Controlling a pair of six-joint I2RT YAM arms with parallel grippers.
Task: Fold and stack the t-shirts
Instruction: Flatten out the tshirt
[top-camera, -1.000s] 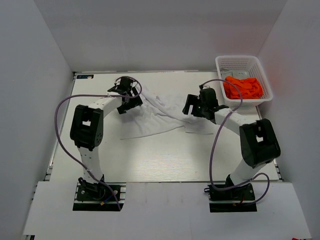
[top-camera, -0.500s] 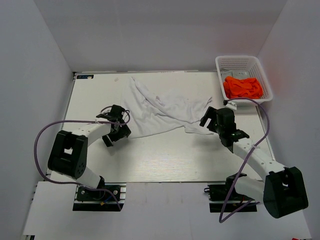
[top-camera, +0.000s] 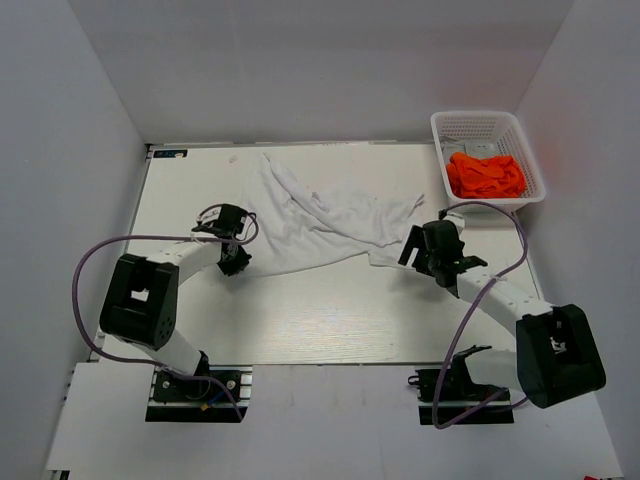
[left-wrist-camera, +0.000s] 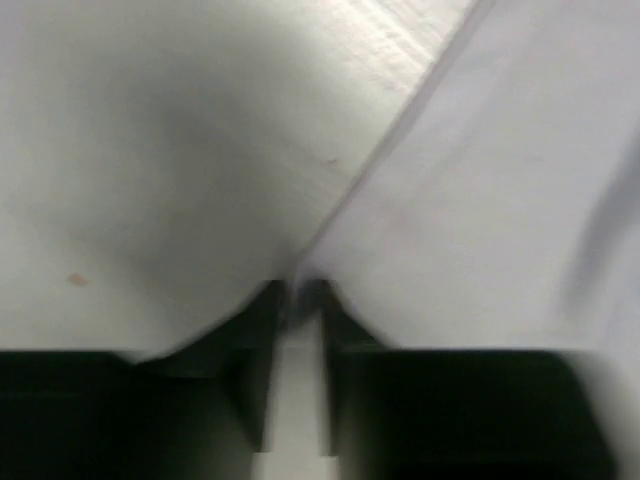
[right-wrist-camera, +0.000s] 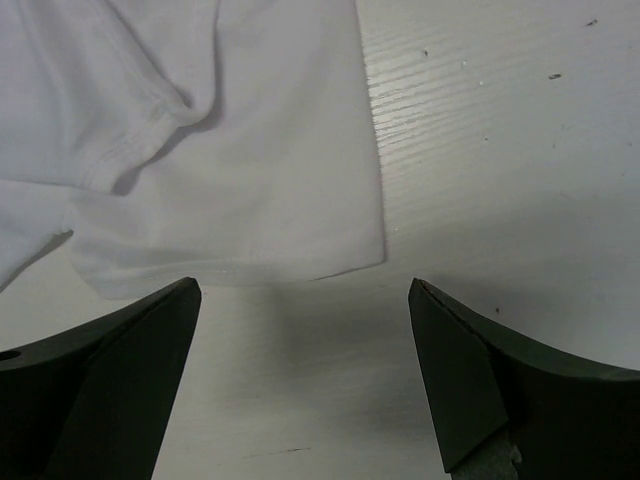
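White t-shirt (top-camera: 325, 222) lies crumpled and part-spread over the upper middle of the table (top-camera: 330, 320) in the top view, with one long twisted fold running toward the upper left. Orange t-shirt (top-camera: 485, 176) is bunched inside the lattice basket (top-camera: 478, 121) at upper right, well apart. Left gripper (top-camera: 234, 262) sits low at the white shirt's lower-left edge. In its wrist view the jaws stand nearly together with only a thin slit, tips right on the hem line, but the picture is blurred and we cannot tell whether cloth is caught. Right gripper (right-wrist-camera: 303, 288) hangs with jaws spread wide just below the lower-right corner, holding nothing; a stitched sleeve cuff (right-wrist-camera: 135, 150) shows at upper left of that view. We judge the step to be taking both lower corners to pull the shirt flat. To do it well: bite just inside the hem, both sides alike, then draw apart evenly to clear the twist. Cloth looks thin, limp and matte, creasing softly. Table is pale, smooth wood-grain, so the fabric should slide rather than snag.
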